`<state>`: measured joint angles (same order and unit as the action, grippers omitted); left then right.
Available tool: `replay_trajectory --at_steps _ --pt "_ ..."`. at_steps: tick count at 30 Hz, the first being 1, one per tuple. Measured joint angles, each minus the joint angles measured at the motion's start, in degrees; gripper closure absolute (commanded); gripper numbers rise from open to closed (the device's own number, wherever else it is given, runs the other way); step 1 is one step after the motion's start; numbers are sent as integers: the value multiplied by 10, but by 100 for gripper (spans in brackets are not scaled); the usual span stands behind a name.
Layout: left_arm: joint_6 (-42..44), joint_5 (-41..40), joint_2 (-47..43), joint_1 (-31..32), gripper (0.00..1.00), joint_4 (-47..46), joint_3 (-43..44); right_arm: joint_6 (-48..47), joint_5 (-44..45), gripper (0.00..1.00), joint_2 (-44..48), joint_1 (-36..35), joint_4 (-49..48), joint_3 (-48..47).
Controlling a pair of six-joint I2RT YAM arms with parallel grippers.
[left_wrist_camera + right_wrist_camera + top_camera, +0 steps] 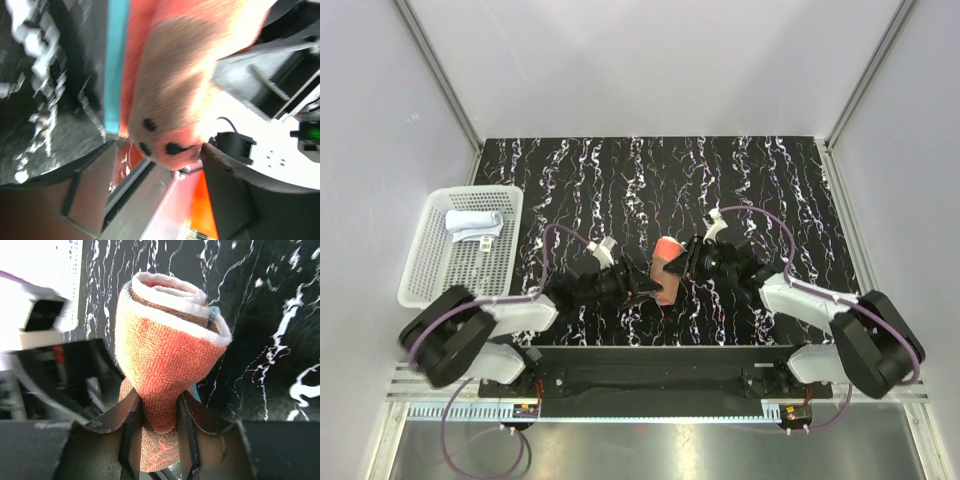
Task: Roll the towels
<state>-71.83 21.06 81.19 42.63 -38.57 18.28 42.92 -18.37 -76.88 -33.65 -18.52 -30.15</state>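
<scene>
— Where's the rust-brown towel [165, 345]?
— Rolled, mid-table toward the near edge, clamped in the right tool [159, 402]. The left tool [640, 290] touches it (grip: cannot tell). The white towel [473, 222]: basket [430, 275], left edge.

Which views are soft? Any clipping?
Left wrist: rust-brown towel too close, blurred throughout; white housing at right is clipped. Right wrist: the towel is sharp, white basket at top left is blown out. Top external: sharp, evenly lit.
</scene>
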Motion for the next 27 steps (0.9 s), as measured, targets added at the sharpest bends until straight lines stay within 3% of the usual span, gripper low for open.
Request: replay_trajectory --at_steps 5,12,20,27 --pt "84 -52 -108 0 17 170 76 -35 25 79 52 0 104 -38" --pt "148 -78 -99 0 16 238 154 -52 35 79 115 0 205 -83" --pt "155 -53 -73 0 15 195 162 -25 26 79 190 1 242 -105" --pt "146 17 -74 -19 13 80 148 40 -16 79 203 11 159 -96"
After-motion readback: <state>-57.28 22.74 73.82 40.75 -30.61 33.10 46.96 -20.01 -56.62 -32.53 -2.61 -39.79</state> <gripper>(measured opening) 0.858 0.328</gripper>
